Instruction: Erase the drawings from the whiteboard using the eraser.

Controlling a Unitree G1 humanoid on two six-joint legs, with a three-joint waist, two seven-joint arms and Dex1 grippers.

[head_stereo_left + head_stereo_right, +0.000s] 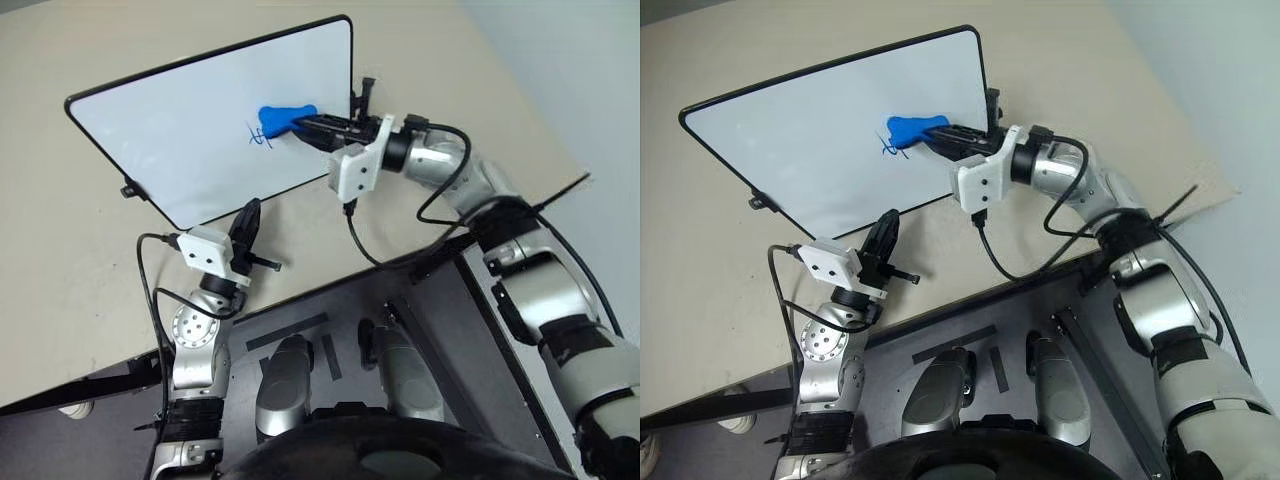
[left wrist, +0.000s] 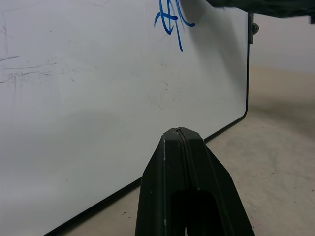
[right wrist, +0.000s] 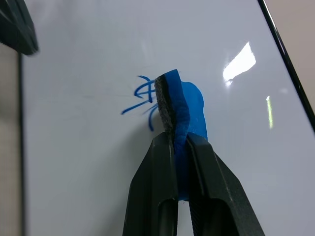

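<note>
The whiteboard [image 1: 200, 140] lies tilted on the beige table. The drawings [image 1: 258, 137] are a few thin blue strokes right of its middle, and they also show in the wrist views [image 2: 170, 19] [image 3: 141, 96]. The eraser [image 1: 285, 119] is bright blue with a dark felt edge [image 3: 163, 105]. My right gripper [image 1: 300, 125] is shut on it and points across the board from the right. The eraser's rounded end hangs just beside the strokes, partly over them. My left gripper [image 1: 251, 207] is shut and empty, just off the board's near edge [image 2: 179, 132].
Small black knobs [image 1: 130, 189] stick out at the board's sides. Beige table [image 1: 60, 260] surrounds the board and ends at an edge [image 1: 560, 150] on the right. A black cable [image 1: 360, 240] hangs from my right wrist. A dark platform [image 1: 420, 330] lies below.
</note>
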